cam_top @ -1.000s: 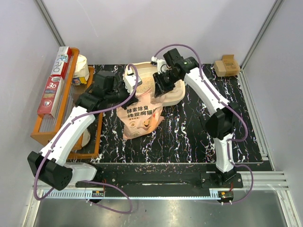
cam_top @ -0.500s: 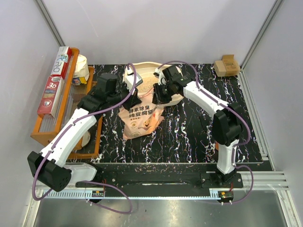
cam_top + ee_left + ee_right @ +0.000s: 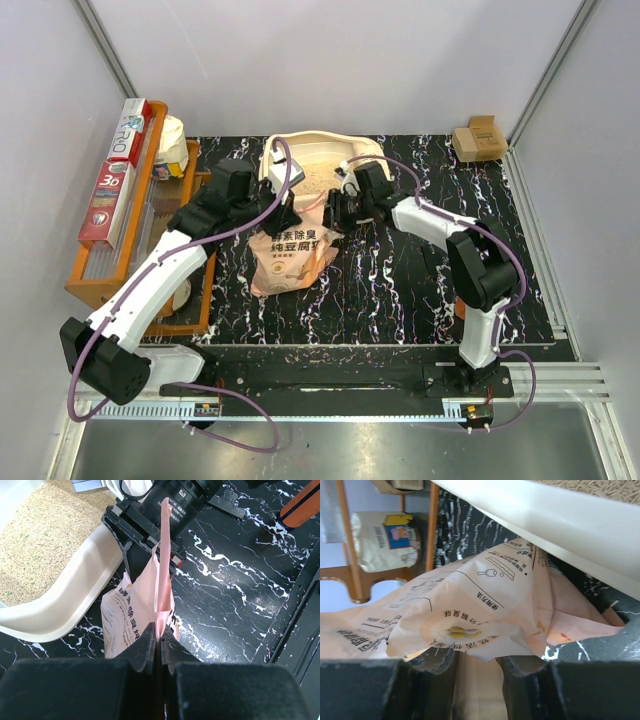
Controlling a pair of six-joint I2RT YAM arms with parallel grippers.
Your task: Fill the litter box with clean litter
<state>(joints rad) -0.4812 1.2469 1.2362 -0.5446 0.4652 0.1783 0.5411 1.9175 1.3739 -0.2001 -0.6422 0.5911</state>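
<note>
Litter box (image 3: 75,592) lies just beyond left tool (image 3: 160,639) pinching the bag (image 3: 134,611)

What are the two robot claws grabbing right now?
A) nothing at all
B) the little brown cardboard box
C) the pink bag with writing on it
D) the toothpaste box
C: the left claw is pinched shut on a thin edge of the pink bag, and the right claw has the bag's crumpled top between its fingers.
</note>
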